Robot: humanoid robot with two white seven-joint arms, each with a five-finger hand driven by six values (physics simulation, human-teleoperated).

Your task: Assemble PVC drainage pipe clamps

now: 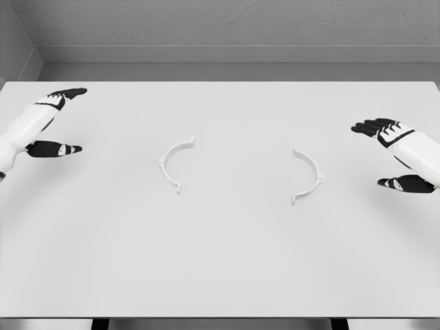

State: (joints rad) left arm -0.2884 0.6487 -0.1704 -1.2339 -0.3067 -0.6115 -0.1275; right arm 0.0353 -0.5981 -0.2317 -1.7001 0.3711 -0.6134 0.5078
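Two white half-ring clamp pieces lie flat on the white table point(220, 261). The left clamp half point(172, 165) curves with its opening facing right; the right clamp half point(309, 175) curves with its opening facing left. They lie apart, a wide gap between them. My left hand point(58, 120) hovers at the far left edge, fingers spread, thumb apart, holding nothing. My right hand point(388, 151) hovers at the far right, fingers extended toward the middle, thumb low, holding nothing. Each hand is well away from its nearer clamp half.
A grey wall point(227, 27) runs behind the table's far edge. The table's front edge runs near the bottom of the view.
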